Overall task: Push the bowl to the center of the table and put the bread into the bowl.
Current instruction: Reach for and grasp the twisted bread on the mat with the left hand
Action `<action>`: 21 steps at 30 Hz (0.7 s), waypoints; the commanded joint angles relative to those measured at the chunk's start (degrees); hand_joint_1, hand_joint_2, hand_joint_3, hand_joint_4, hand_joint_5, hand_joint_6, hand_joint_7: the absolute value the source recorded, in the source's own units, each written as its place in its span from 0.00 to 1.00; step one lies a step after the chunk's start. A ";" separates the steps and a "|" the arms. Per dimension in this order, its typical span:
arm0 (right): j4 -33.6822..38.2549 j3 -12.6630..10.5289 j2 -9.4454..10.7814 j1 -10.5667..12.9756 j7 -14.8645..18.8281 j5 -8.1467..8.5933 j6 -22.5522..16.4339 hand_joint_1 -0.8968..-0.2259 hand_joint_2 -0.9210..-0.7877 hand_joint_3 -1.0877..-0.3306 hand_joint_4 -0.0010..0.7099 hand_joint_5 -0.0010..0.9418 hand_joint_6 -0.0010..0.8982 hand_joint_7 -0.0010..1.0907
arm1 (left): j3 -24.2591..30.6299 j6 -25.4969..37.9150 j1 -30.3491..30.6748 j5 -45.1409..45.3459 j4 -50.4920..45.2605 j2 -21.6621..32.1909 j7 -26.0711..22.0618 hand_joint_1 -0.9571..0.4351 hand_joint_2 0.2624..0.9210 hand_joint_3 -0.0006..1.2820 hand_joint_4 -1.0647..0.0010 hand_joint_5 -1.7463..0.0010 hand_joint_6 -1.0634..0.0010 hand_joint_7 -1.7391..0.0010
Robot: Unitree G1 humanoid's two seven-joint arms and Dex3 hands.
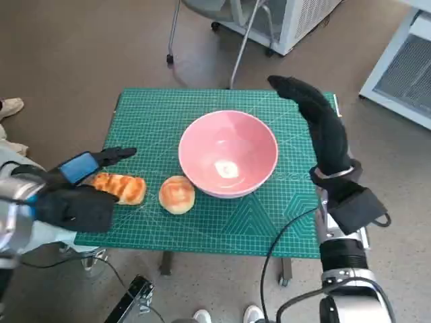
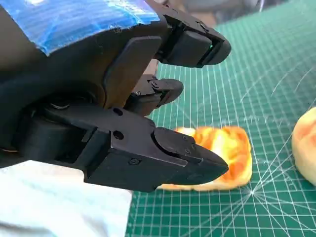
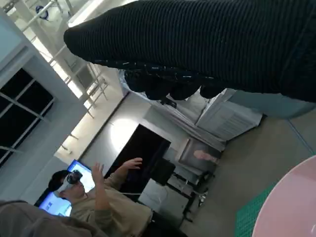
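A pink bowl [image 1: 228,153] stands near the middle of the green cutting mat [image 1: 155,121], empty inside; its rim [image 3: 291,210] shows in the right wrist view. A long glazed bread [image 1: 121,187] lies at the mat's left front, and a round bun [image 1: 177,194] lies just left of the bowl. My left hand [image 1: 79,185] hovers over the long bread's left end with fingers apart, holding nothing; the left wrist view shows its fingers [image 2: 182,158] above the bread [image 2: 222,153]. My right hand [image 1: 316,118] is raised upright just right of the bowl, holding nothing.
A chair's legs [image 1: 202,33] and a white cabinet [image 1: 404,67] stand beyond the table. Cables [image 1: 283,242] hang at the table's front. A person wearing a headset [image 3: 94,197] sits in the room's background. A bun's edge [image 2: 306,148] shows right of the long bread.
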 commanded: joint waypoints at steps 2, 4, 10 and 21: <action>-1.07 -0.32 -0.30 2.10 -0.26 0.92 1.23 0.56 0.00 0.54 0.66 0.00 0.15 0.80 | -3.21 0.01 -2.30 3.04 5.37 -1.51 1.71 0.72 0.84 0.00 0.81 0.99 0.66 0.99; -1.40 -0.31 -0.20 2.36 -0.39 0.94 1.33 0.56 0.00 0.54 0.66 0.00 0.15 0.80 | -4.46 -0.70 -3.32 4.44 7.79 -1.93 3.08 0.73 0.86 0.01 0.78 0.99 0.64 0.98; -2.25 -0.33 0.03 2.93 -0.44 1.36 1.68 0.56 0.00 0.54 0.66 0.00 0.14 0.80 | -8.34 -1.10 -6.24 8.21 14.18 -3.07 4.41 0.77 0.94 0.03 0.65 0.99 0.52 0.98; -3.10 -0.09 0.30 3.41 -0.49 1.96 2.20 0.56 0.00 0.55 0.66 0.00 0.14 0.81 | -13.27 1.02 -10.50 11.18 20.68 -5.23 0.51 0.75 0.98 0.04 0.46 0.95 0.37 0.95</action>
